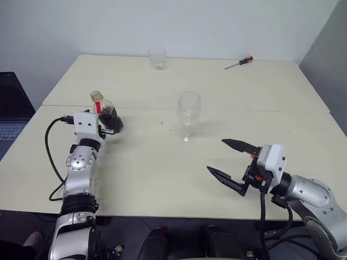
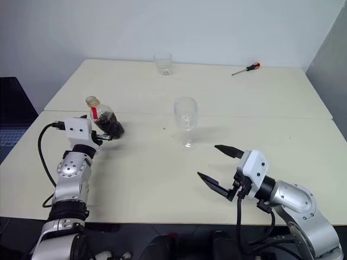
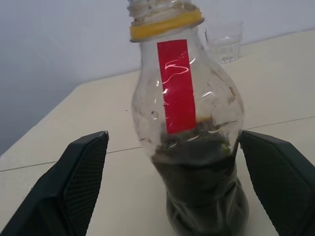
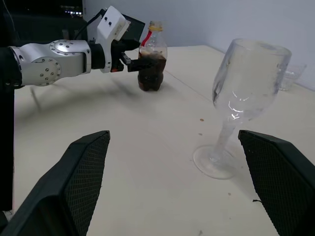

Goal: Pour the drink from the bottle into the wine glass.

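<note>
Two tools stand spread wide over the cream tabletop (image 1: 162,179): the left tool (image 1: 110,125) brackets the bottle (image 1: 107,114), part-filled with dark drink (image 3: 204,162), at nine o'clock of the empty wine glass (image 1: 189,115); the right tool (image 1: 230,160) hovers at five o'clock, grasping nothing.

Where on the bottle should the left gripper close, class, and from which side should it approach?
Grip the bottle around its wide lower body, below the narrow neck. It stands upright, so come in level from the robot's side, as the open left gripper does now, one finger either side.
</note>
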Robot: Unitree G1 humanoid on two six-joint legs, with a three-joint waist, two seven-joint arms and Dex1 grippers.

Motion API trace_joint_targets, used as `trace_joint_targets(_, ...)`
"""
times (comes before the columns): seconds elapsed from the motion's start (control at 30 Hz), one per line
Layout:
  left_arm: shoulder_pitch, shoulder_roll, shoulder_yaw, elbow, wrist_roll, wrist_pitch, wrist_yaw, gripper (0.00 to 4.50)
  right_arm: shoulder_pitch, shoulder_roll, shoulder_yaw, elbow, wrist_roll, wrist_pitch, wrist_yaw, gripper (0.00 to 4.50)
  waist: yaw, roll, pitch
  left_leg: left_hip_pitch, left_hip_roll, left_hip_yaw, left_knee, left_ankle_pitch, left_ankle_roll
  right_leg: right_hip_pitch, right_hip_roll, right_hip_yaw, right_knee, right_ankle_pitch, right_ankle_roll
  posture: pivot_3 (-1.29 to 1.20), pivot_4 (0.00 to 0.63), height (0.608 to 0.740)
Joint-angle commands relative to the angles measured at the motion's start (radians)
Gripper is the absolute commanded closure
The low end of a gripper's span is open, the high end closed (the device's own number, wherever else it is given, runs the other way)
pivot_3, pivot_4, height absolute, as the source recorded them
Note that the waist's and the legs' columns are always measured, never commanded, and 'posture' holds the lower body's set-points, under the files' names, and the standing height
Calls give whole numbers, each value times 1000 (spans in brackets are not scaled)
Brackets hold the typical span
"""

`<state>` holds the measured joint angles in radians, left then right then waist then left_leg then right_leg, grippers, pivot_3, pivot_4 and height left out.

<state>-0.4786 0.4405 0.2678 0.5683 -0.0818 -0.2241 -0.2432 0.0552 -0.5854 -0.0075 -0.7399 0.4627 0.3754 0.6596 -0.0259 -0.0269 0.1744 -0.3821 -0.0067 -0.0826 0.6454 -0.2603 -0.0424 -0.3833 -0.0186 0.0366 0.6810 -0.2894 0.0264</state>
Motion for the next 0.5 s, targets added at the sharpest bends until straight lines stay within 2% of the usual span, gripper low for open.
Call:
trace_joint_targets(0.03, -65, 17, -1, 97, -8, -68, -24, 0, -23, -5, -18, -27, 12, 11, -16, 36, 0, 0, 0, 0, 0, 0, 0, 0, 0, 0, 0, 0, 0, 0, 0, 0, 150, 740)
trace_joint_targets(0.27, -204, 49, -3, 357, 13, -172, -24, 0, -25, -7, -14, -30, 8, 18, -18, 36, 0, -2, 1, 0, 0, 1, 0, 0, 0, 0, 0, -1, 0, 0, 0, 0, 150, 740)
trace_joint_targets(0.47, -282, 61, -11, 481, 17, -228, -39, 0, -14, -8, -21, -30, 4, 15, -18, 36, -1, -2, 1, -1, -1, 1, 0, 0, 0, 0, 0, -1, 0, 0, 0, 0, 150, 740)
trace_joint_targets(0.5, -290, 61, -12, 493, 16, -236, -44, 196, -12, -8, -22, -30, 4, 14, -18, 12, -1, -2, 1, -1, -1, 1, 0, 0, 0, 0, 0, -1, 0, 0, 0, 0, 150, 740)
